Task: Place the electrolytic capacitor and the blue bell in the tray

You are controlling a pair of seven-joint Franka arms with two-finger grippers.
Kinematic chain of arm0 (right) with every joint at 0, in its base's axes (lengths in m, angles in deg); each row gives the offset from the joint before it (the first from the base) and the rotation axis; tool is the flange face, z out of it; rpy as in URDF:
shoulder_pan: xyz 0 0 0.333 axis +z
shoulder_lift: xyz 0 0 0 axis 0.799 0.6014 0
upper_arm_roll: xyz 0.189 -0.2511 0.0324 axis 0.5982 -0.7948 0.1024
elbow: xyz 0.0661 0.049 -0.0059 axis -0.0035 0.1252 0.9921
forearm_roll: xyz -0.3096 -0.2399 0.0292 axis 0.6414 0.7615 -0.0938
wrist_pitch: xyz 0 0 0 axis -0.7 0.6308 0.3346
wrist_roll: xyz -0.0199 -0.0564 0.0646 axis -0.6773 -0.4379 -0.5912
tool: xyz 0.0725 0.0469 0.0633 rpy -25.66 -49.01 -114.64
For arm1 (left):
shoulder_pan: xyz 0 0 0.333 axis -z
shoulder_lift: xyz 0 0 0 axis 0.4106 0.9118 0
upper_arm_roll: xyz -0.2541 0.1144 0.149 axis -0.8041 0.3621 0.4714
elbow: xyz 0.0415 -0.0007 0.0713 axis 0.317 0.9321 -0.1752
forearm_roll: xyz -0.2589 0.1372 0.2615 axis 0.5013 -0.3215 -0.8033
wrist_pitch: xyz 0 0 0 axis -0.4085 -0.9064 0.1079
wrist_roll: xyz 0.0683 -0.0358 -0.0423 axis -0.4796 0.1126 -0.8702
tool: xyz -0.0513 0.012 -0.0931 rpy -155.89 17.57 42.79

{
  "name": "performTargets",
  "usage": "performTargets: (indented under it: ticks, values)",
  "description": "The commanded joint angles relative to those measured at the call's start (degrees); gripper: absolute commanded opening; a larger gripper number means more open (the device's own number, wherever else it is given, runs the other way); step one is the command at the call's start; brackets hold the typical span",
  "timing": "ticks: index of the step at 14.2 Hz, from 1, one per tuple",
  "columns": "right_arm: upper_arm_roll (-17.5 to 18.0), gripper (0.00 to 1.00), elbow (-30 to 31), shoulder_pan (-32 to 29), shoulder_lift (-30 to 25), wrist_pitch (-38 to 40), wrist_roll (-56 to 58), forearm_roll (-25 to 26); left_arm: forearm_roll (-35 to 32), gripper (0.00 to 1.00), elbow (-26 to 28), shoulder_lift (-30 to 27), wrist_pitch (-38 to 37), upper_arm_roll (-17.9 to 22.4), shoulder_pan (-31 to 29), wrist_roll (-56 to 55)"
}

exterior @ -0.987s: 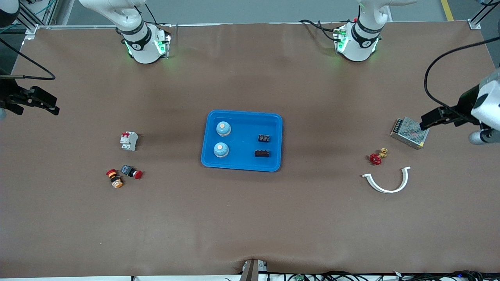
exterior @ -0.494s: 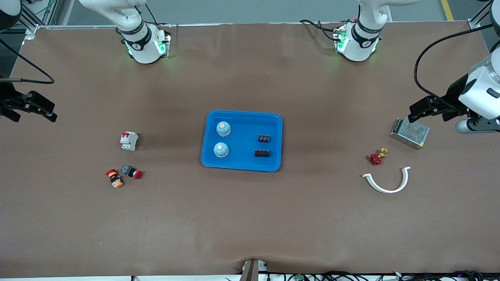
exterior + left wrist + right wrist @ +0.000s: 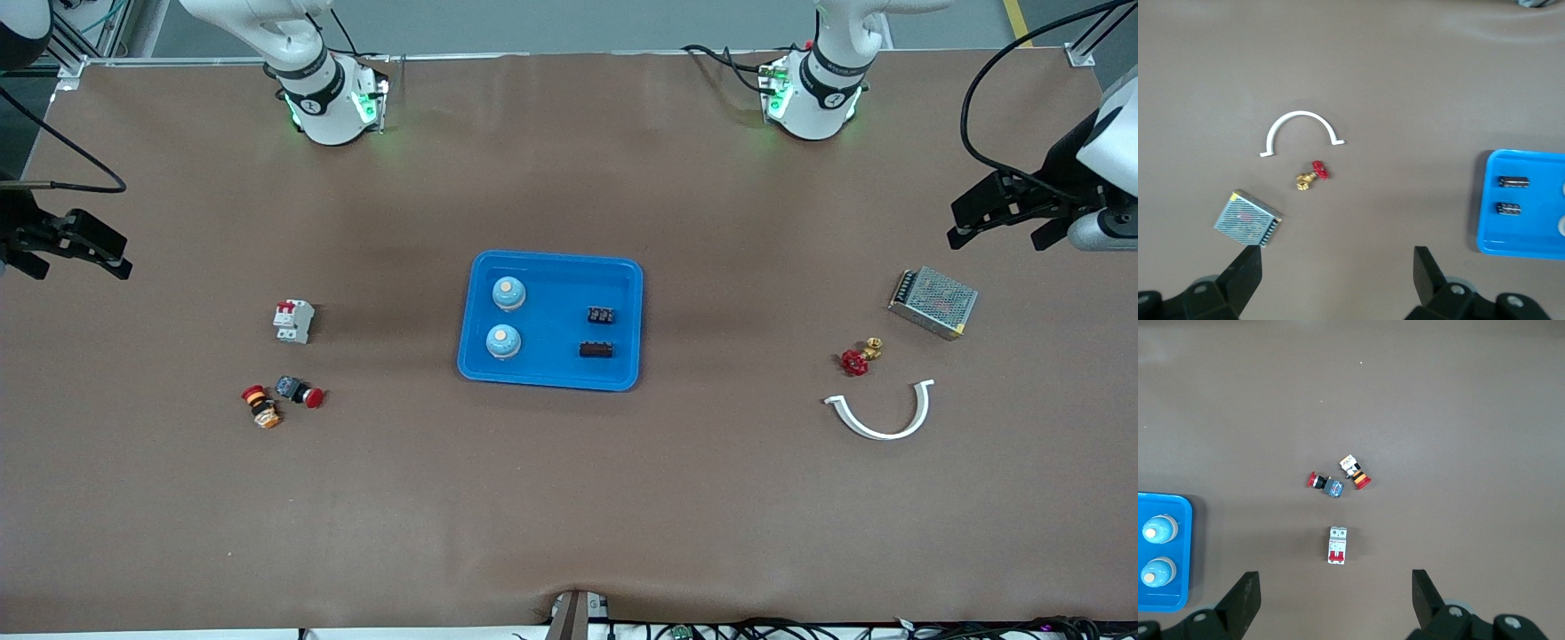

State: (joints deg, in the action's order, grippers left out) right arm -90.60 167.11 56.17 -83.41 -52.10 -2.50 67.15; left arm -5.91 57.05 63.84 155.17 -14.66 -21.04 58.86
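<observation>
The blue tray (image 3: 553, 260) lies mid-table. In it stand two blue bells (image 3: 508, 293) (image 3: 502, 341) with pale tops, and beside them two small black electrolytic capacitor parts (image 3: 601, 315) (image 3: 596, 349). My left gripper (image 3: 994, 238) hangs open and empty over bare table at the left arm's end; its wrist view shows the left gripper (image 3: 1338, 267), the tray (image 3: 1538, 230) and the black parts (image 3: 1513, 181). My right gripper (image 3: 82, 271) hangs open and empty over the right arm's end; its wrist view shows the right gripper (image 3: 1336, 587), the tray (image 3: 1182, 553) and the bells (image 3: 1157, 530).
A white breaker with a red switch (image 3: 293, 320) and two red-capped push buttons (image 3: 300, 391) (image 3: 261, 406) lie toward the right arm's end. A metal mesh box (image 3: 933, 302), a red-handled brass valve (image 3: 858, 357) and a white curved clip (image 3: 880, 413) lie toward the left arm's end.
My left gripper has drawn off the metal mesh box toward the robots' bases. My right gripper has shifted only slightly. Nothing on the table has moved.
</observation>
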Motion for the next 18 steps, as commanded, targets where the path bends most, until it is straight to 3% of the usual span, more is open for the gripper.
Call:
performTargets:
  ticks: [1,18]
  values:
    - [-0.5,1.00,0.4,0.6,-0.5,-0.5,-0.7,-0.3,-3.0,1.00,0.6,-0.9,0.8,0.1,0.2,1.0]
    - [-0.6,1.00,0.1,0.4,-0.4,0.2,-0.6,-0.2,-1.5,1.00,1.2,-3.8,-3.7,1.0,0.4,6.7]
